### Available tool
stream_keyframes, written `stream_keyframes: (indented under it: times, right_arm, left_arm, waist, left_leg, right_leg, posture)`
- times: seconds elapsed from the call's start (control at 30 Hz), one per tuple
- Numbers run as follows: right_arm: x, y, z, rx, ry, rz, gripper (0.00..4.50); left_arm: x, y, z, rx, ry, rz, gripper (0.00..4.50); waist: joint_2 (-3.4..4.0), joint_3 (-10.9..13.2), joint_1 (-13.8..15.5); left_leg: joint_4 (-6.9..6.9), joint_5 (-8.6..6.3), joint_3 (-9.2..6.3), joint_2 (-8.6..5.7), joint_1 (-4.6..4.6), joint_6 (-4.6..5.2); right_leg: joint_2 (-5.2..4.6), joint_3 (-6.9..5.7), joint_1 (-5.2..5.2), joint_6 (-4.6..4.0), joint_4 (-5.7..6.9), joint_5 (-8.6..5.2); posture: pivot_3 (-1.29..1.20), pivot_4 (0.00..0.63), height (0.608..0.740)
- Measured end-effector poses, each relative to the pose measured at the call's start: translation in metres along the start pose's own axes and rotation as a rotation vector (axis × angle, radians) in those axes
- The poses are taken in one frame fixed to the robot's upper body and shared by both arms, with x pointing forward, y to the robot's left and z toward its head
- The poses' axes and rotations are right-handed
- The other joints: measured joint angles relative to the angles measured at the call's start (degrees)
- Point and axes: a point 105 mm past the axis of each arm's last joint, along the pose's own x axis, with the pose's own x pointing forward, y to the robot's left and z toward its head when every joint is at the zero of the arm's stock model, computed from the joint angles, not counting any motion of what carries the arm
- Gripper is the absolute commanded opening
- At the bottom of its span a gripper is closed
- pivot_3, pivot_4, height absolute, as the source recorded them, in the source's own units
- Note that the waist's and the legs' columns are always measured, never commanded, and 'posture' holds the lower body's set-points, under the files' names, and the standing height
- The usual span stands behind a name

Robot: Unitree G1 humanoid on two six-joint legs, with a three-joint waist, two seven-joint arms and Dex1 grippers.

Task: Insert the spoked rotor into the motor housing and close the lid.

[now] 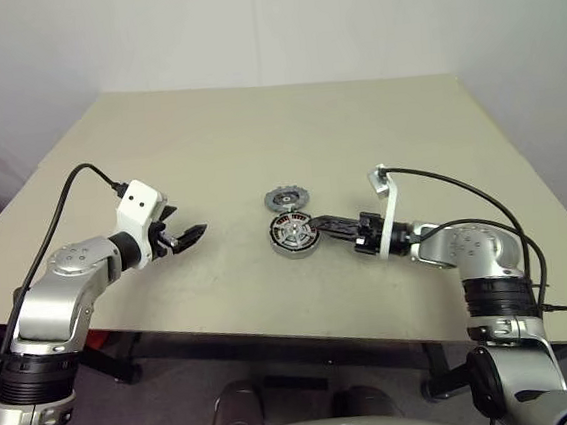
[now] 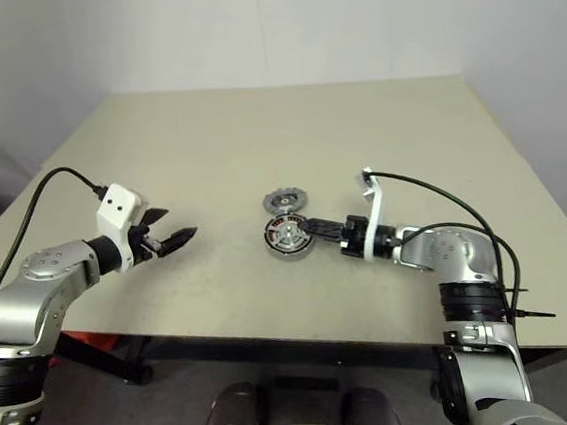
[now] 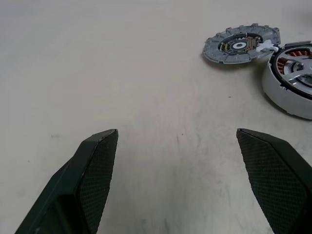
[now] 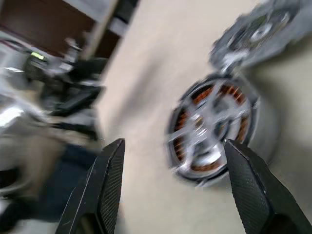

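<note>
The rotor sits inside the housing on the table, its silver spokes over the copper windings. The lid lies flat just beyond the housing, touching its rim. The right gripper has its fingers apart, tips at the housing's right side. The left gripper, fingers spread and empty, is well apart from the housing.

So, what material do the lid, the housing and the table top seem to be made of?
The lid looks like cast metal, matte grey, with a notched edge. The motor housing seems to be bare silver metal with a satin sheen; copper-coloured windings show inside, under the spoked rotor, which looks like bright metal. The table is beige and matte, perhaps laminate; scuffs show.
</note>
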Motion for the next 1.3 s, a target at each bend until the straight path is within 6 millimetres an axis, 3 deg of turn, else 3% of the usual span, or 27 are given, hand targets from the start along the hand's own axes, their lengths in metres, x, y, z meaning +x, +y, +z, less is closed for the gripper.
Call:
stream_keyframes:
  times: [0.13, 0.3, 0.33, 0.6, 0.83, 1.1, 1.3]
  right_arm:
    - [0.018, 0.002, 0.016, -0.171, -0.054, -0.033, 2.04]
    - [0.026, 0.01, 0.026, -0.257, -0.088, -0.004, 0.17]
    - [0.027, 0.011, 0.026, -0.268, -0.086, 0.002, 0.02]
    - [0.038, 0.021, 0.009, -0.311, 0.004, 0.073, 0.02]
    - [0.057, 0.003, -0.02, -0.363, 0.082, 0.011, 0.02]
    - [0.052, 0.0, -0.013, -0.383, 0.059, 0.027, 0.02]
    - [0.037, 0.025, 0.015, -0.502, -0.03, 0.159, 0.02]
  left_arm:
    - [0.001, 0.0, 0.0, 0.004, 0.002, -0.001, 4.1]
    - [0.001, 0.0, 0.0, 0.007, 0.005, 0.003, 4.1]
    - [0.001, 0.0, -0.001, 0.007, 0.005, 0.003, 4.1]
    - [0.001, 0.0, 0.0, 0.007, 0.004, 0.006, 4.1]
    - [0.001, -0.001, 0.001, 0.01, -0.001, 0.005, 4.1]
    - [0.001, -0.001, 0.002, 0.011, -0.002, 0.005, 4.1]
    - [0.001, -0.001, 0.002, 0.011, -0.003, 0.005, 4.1]
  waist:
    - [0.0, 0.0, -0.05]
    - [0.0, 0.0, -0.01]
    - [0.0, 0.0, -0.03]
    - [-0.01, 0.0, -0.15]
    - [-0.08, -0.05, -0.26]
    - [-0.1, -0.05, -0.18]
    - [-0.11, -0.06, -0.24]
  left_leg:
    - [0.0, 0.0, 0.0, 0.0, -0.02, 0.01]
    - [0.0, -0.04, -0.01, -0.01, -0.07, 0.07]
    - [0.0, -0.04, -0.01, -0.01, -0.07, 0.07]
    - [0.01, -0.04, -0.01, 0.0, -0.05, 0.07]
    - [0.01, -0.04, -0.01, 0.0, 0.07, 0.07]
    - [0.07, -0.12, -0.03, 0.0, 0.35, 0.23]
    - [0.07, -0.14, -0.03, 0.04, 0.25, 0.27]
  right_leg:
    - [0.0, 0.0, -0.01, -0.06, -0.01, 0.04]
    - [0.0, -0.01, -0.01, -0.31, -0.04, 0.18]
    - [0.0, -0.01, -0.01, -0.32, -0.04, 0.18]
    - [0.0, -0.01, -0.01, -0.32, -0.01, 0.18]
    - [0.0, 0.0, 0.1, -0.33, 0.01, 0.19]
    - [-0.01, 0.0, 0.52, 0.01, -0.04, -0.01]
    - [0.01, -0.02, 0.38, -0.32, 0.0, 0.18]
  posture:
    - [0.0, 0.0, 0.74]
    - [0.0, 0.0, 0.74]
    - [0.0, 0.0, 0.74]
    - [0.0, 0.0, 0.74]
    - [0.0, 0.0, 0.74]
    - [0.0, 0.0, 0.74]
    - [0.0, 0.0, 0.74]
